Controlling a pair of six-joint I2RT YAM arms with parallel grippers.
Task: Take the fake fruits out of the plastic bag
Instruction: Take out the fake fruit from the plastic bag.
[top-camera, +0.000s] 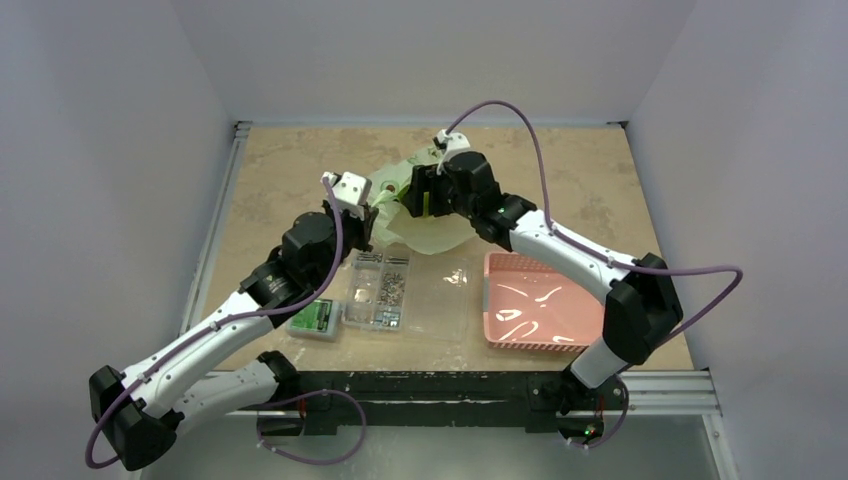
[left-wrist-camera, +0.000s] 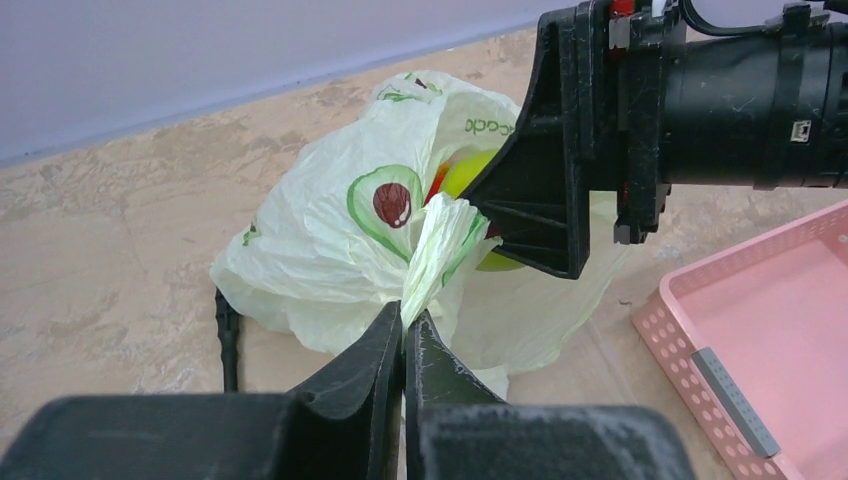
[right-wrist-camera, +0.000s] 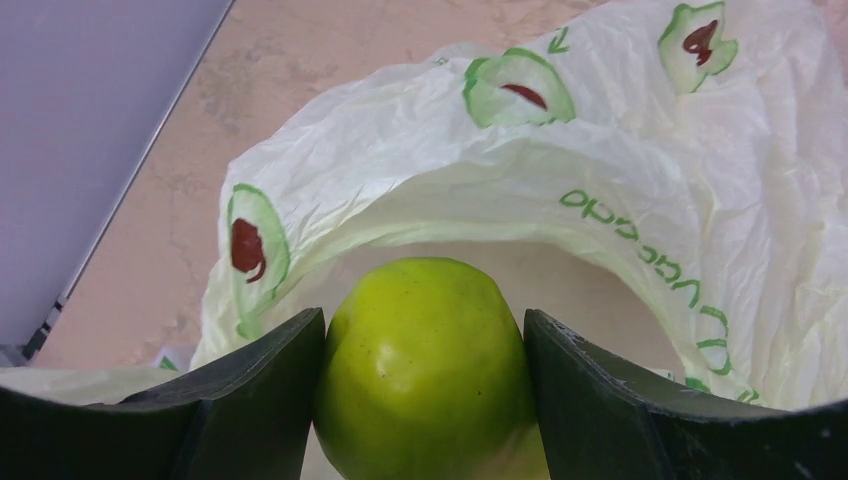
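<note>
One green fruit (right-wrist-camera: 425, 365), smooth and glossy, sat between the two black fingers (right-wrist-camera: 250, 400) of the right claw (right-wrist-camera: 422, 322). They pressed against it from both sides, so the claw was gripping it. The fruit was just inside the mouth of the plastic bag (right-wrist-camera: 600, 150), whose rim arched over it. In the left wrist view a sliver of red-orange fruit (left-wrist-camera: 436, 186) showed just beside the green one inside the opening; nothing more of the bag's contents could be made out.

The bag was thin, crinkled and pale yellow-green, printed with halved avocados and green lettering. It lay slumped on the beige bench (top-camera: 600, 170), towards the far middle.

The left claw (left-wrist-camera: 404, 325) was closed tightly on a twisted strip of the bag's edge and held it up in front of the opening. The two claws faced each other across the bag, the left from the near left and the right from the near right.

Nearer the arms' bases, a clear compartmented box (top-camera: 380, 290) lay between the arms, with a small green box (top-camera: 315, 318) just beside it on the left. A pink basket (top-camera: 540, 305) stood at the near right.
</note>
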